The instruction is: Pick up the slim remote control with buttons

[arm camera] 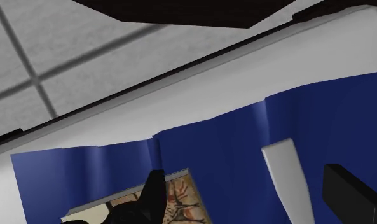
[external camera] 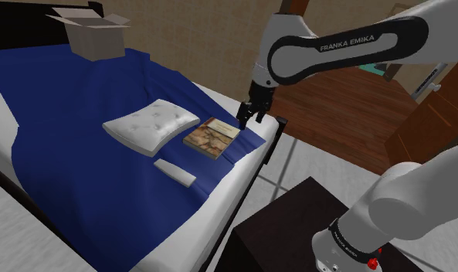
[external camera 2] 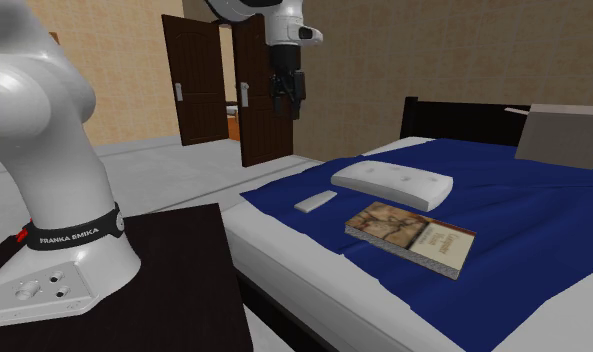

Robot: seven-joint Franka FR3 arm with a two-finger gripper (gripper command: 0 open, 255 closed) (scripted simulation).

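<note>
**Bedroom, blue-covered bed: claw open and empty above the edge, remote untouched**

Nearest you, the dark stand (external camera: 296, 224) sits just beside the bed (external camera: 223, 201), which likely puts everything on the blue cover within the arm's reach.

Next comes the slim remote (external camera: 175, 172). It is drawn plain white with no buttons to make out, and it lies flat near the bed's near edge. It touches nothing else, so you should have room to come straight down on it.

A little farther, toward the shoulder view's right, is the book (external camera: 212, 137). To its left is the white pillow (external camera: 150, 125), also lying flat and apart from the remote.

The claw (external camera: 250, 116) hangs well above the bed's edge, just right of the book and pointing down. Its fingers stand wide apart, gripping nothing and touching nothing. Through the wrist view the remote (arm camera: 285, 181) shows far below, nearer one finger, with the book (arm camera: 180, 197) under the other. I judge you'll need to shift left and nearer before descending.

Farthest off, a cardboard box (external camera: 92, 32) sits at the bed's far end.
</note>
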